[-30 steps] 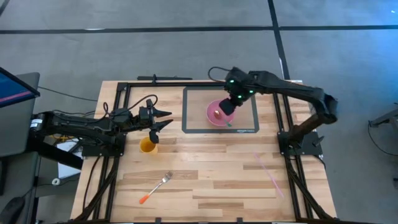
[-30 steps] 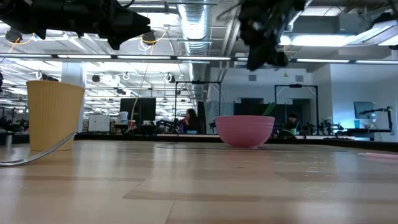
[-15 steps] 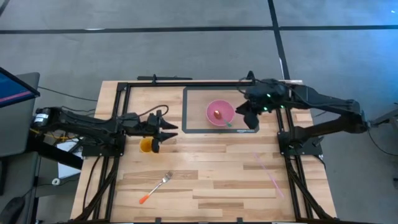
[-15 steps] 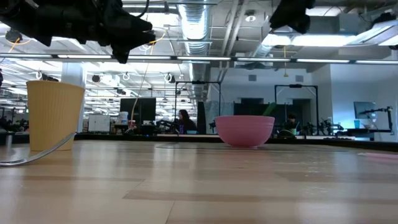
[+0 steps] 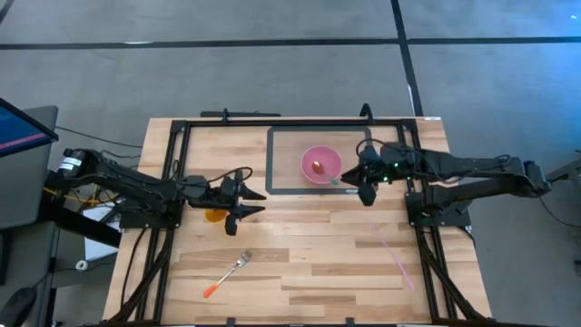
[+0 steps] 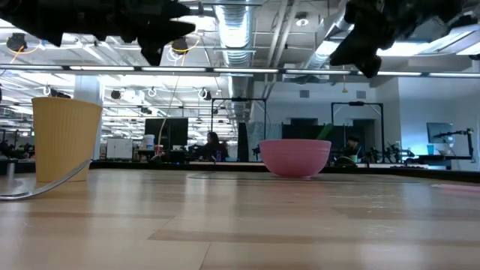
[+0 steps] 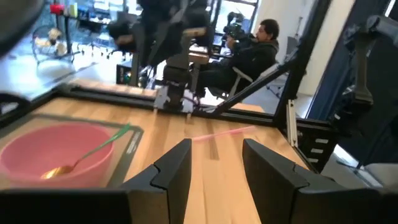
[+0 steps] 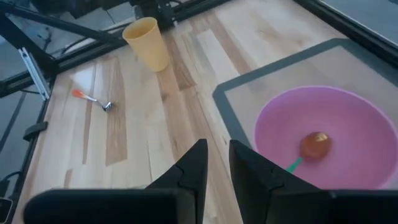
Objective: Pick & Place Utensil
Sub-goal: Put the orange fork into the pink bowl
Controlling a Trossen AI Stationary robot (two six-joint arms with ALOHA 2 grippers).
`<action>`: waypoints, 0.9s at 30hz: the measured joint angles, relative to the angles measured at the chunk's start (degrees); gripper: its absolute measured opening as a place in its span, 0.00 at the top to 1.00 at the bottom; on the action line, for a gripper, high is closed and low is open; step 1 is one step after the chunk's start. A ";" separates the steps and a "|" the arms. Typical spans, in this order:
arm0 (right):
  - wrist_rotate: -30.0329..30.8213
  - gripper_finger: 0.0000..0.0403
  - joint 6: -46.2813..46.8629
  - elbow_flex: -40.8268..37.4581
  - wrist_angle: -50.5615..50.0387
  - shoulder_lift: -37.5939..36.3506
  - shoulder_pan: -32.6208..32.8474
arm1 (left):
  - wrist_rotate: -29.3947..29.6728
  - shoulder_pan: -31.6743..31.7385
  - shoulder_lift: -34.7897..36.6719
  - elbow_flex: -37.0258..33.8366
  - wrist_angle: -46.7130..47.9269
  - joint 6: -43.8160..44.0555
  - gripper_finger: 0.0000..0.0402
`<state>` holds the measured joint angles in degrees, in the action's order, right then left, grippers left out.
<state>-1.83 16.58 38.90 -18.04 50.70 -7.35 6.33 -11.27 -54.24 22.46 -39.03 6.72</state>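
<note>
A pink bowl (image 5: 320, 164) stands on a grey mat (image 5: 281, 177) at the table's far middle. In it lies a spoon (image 8: 311, 148) with a golden head and a green handle, which leans over the rim. A fork (image 5: 227, 272) with an orange handle lies on the wood near the front left. A yellow cup (image 5: 215, 214) stands upright, partly under my left arm. My left gripper (image 5: 252, 202) is open and empty in the air, just right of the cup. My right gripper (image 5: 366, 184) hangs just right of the bowl, narrowly open and empty.
A thin pink straw (image 5: 392, 247) lies on the wood at the right. A black frame (image 5: 272, 121) runs along the table's far edge and sides. Bare wood lies between the fork and the mat. People sit in the room beyond the table (image 7: 255, 50).
My right gripper has drawn back from above the bowl toward the table's right edge, then a little toward the near edge. My left gripper has gone toward the near edge and slightly right, past the cup. The spoon has stayed in the bowl.
</note>
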 joint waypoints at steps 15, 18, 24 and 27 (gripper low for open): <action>0.46 0.85 -0.02 -1.87 4.10 1.04 2.55 | 17.20 -8.73 -13.88 12.39 11.84 -3.19 0.64; 1.34 0.85 -0.02 -1.87 4.11 1.14 2.53 | 20.46 -10.43 -17.48 16.56 17.45 -1.74 0.64; 2.30 0.85 -0.02 -1.87 4.58 1.14 2.51 | 20.98 -12.81 -23.01 22.13 24.50 5.90 0.64; 2.29 0.85 -0.02 -1.87 4.76 1.14 2.51 | 21.10 -14.08 -24.78 23.52 29.04 10.98 0.64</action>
<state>0.47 16.56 37.04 -13.28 51.83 -4.84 27.43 -25.35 -79.02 45.98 -9.99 17.70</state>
